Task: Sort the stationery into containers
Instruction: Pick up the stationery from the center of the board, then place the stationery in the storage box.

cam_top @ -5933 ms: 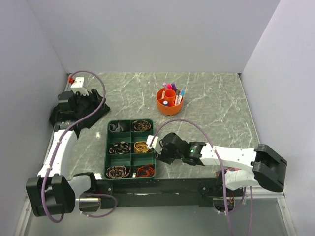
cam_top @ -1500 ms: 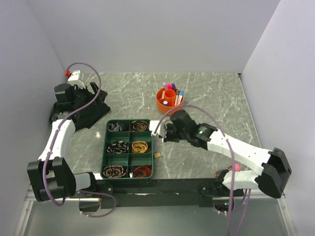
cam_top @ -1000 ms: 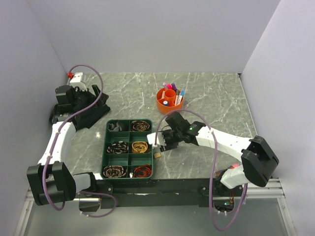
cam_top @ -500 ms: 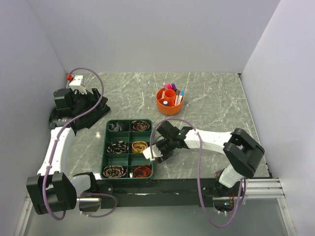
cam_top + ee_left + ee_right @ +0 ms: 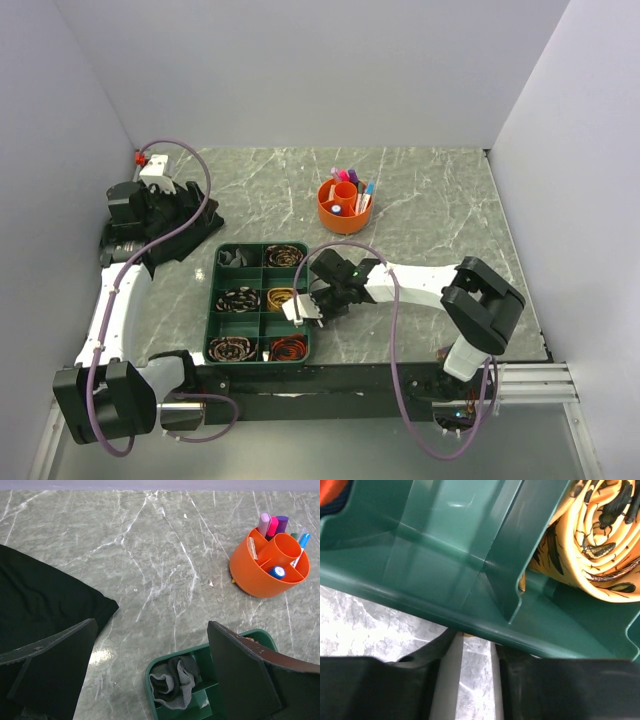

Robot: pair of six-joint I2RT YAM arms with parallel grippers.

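The pens (image 5: pixel 272 524) are standing nearly upright in the back sections of the pot (image 5: pixel 250 582), caps up, their long axes leaning a little outward over the rim. Pink and purple ones are clustering at the back, and a blue-tipped one is leaning at the right. A beige block (image 5: pixel 252 547) is standing on edge in the left section, and a blue-capped piece (image 5: pixel 278 572) is lying in the front one. The pot is sitting on the table (image 5: pixel 165 540), beyond the tray (image 5: pixel 214 300) and apart from it.

The right claw (image 5: pixel 474 652) is sitting low against the tray's right wall, beside the compartment holding a yellow roll (image 5: pixel 590 540). From above, it is hiding the patch of table beneath it. In the wrist view its dark fingers are standing narrowly apart, with a pale strip and a sliver of marble showing between them. I cannot tell whether they are pinching anything. A tan speck at the foot of the wall is too small to make out.

The right arm is rising to an elbow at the right, and its forearm is running low and leftward to the tray. The left arm is reaching up the table's left side. The left claw (image 5: pixel 150 625) is hanging spread wide over the edge of a black cloth (image 5: pixel 170 235), gripping nothing. Its view is cutting off all of the tray except the back end, with a grey roll (image 5: pixel 172 682) in the left corner.
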